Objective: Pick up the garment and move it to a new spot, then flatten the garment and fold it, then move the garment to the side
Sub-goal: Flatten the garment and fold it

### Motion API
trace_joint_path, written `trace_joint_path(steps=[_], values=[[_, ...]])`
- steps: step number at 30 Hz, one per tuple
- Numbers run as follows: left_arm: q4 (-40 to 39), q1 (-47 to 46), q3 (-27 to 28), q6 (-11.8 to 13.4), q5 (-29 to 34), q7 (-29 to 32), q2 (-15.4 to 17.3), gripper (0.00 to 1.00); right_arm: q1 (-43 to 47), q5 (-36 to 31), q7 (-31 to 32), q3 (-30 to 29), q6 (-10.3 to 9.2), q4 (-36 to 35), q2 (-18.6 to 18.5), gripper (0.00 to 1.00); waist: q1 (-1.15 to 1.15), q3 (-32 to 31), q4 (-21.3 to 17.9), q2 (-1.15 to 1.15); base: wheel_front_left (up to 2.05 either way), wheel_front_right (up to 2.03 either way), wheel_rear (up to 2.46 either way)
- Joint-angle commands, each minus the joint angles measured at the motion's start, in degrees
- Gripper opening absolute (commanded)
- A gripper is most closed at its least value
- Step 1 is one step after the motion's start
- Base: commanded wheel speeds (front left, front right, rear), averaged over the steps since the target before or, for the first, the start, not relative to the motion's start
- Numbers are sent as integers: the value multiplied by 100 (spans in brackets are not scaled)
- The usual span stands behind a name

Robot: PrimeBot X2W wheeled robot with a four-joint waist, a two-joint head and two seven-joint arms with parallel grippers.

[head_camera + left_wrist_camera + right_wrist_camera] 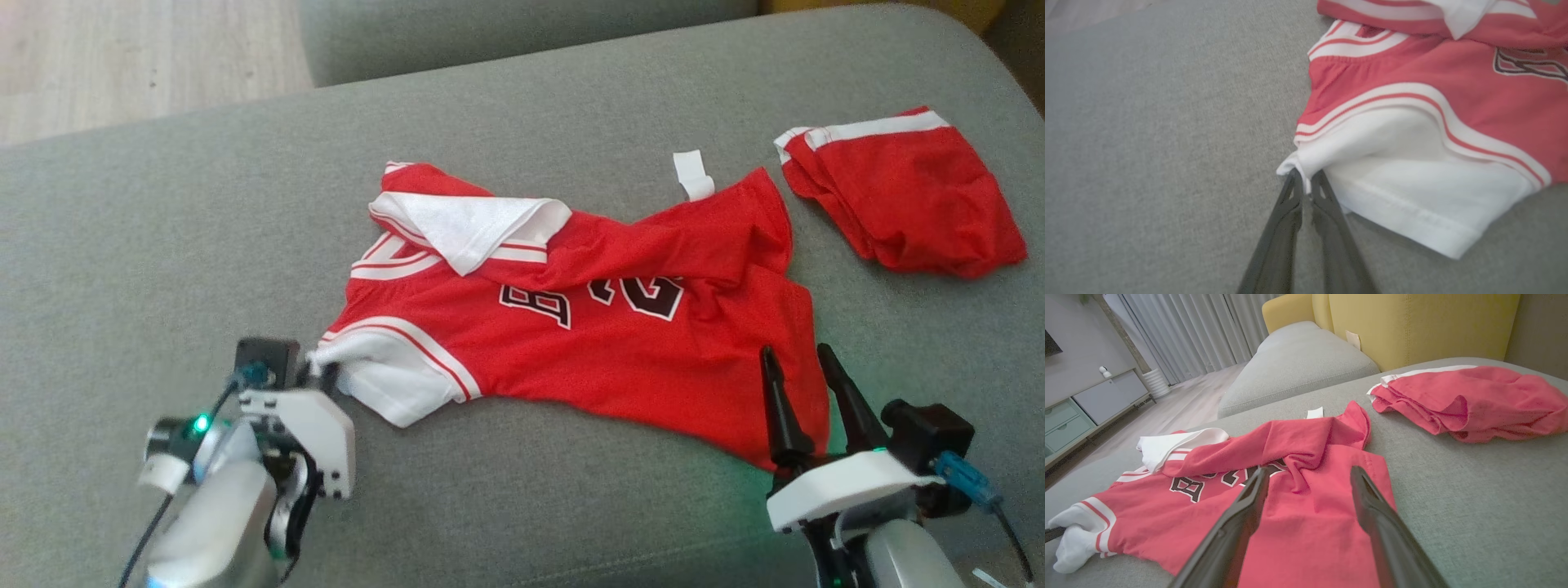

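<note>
From my head, I see a red cloth shirt with white sleeves (588,351) lying spread out and a bit crumpled in the middle of the soft grey sofa cushion (163,245). My left gripper (320,371) is at the near white sleeve, at the shirt's left end. My right gripper (796,351) is at the other end, with its two dark fingers spread apart and pointing up over the bottom edge of the shirt. A folded pair of red shorts with a white stripe (906,196) lies apart on the right. Looking along my left gripper (1306,179), my two fingers are squeezed nearly together and pinch a small corner of the white sleeve (1412,183) between their tips. The rest of the shirt (1453,122) lies flat on the cushion (1147,143), up and to the right. Looking along my right gripper (1308,473), my fingers stand wide and hold nothing. The shirt (1167,510) lies under and between them, and they do not touch it. The shorts (1474,400) sit farther back on the right.
</note>
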Motion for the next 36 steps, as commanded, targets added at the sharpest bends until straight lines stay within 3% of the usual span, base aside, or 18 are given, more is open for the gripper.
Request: trace_joint_path(steps=[1,13,20,31,36], values=[[-152,-401,194,85,64,-27,178,100,-196,28,-32,146,-5,-147,-17,100,0,63,-53,0,0,0,0],[-160,-231,321,260,-64,-463,150,100,-193,-50,-49,98,-5,-66,-17,100,0,-4,174,0,0,0,0],[-594,331,725,417,-404,-1435,17,100,-69,-17,-95,88,-5,-141,-17,100,0,-285,431,0,0,0,0],[-1720,1118,1200,250,-357,-1755,-230,100,155,34,-106,55,-5,-276,-17,100,0,-533,677,0,0,0,0],[-1778,1324,1291,85,-172,-1757,-374,100,128,30,-52,139,-5,-341,-17,100,0,-480,594,0,0,0,0]])
